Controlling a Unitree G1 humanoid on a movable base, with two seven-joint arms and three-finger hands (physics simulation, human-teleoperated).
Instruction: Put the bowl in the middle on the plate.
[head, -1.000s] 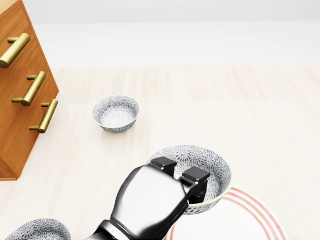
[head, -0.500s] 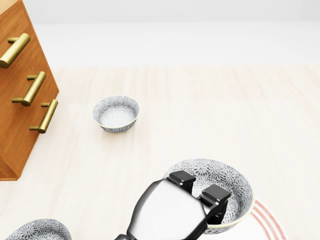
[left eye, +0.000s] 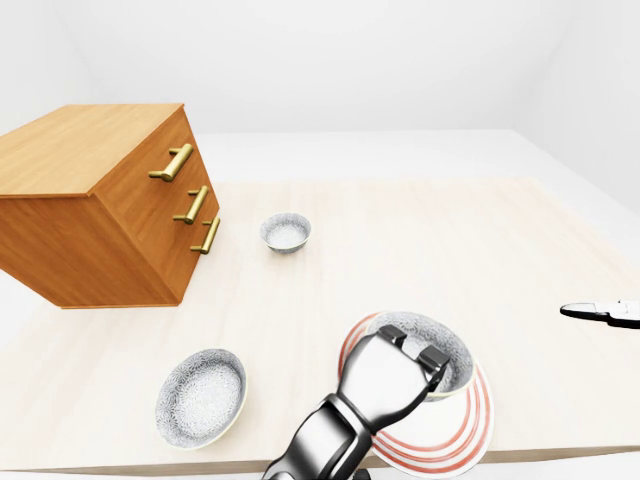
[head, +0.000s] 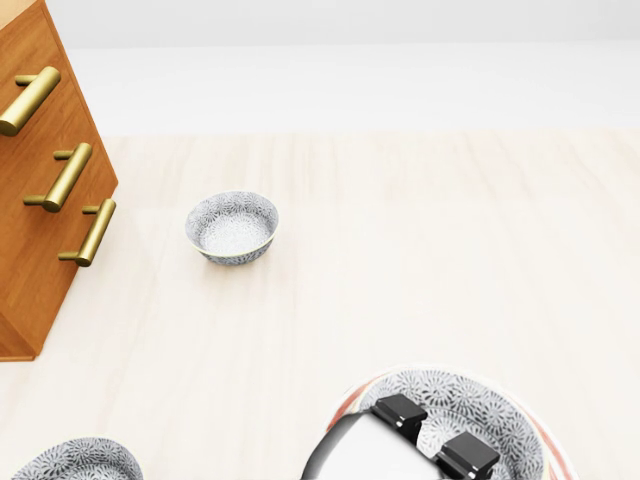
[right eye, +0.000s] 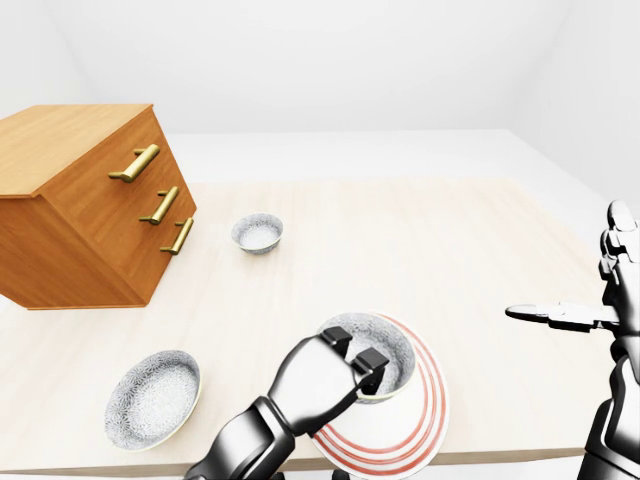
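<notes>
Since a second ago, the left hand (right eye: 315, 385) and its grey floral-patterned ceramic bowl (right eye: 395, 350) have shifted down-right in the head view. The bowl now sits over the white round plate with red rings (right eye: 420, 428); contact unclear. Its fingers (right eye: 372, 358) pinch the rim.

Glossy shallow bowls: small one (right eye: 258, 232) up-left, wider one (right eye: 152, 398) lower-left. Boxy wooden drawer chest with brass handles (right eye: 70, 200) stands at left on the pale wood counter (right eye: 450, 250).

Right hand (right eye: 560, 316) is off to the right, fingers spread, empty.
</notes>
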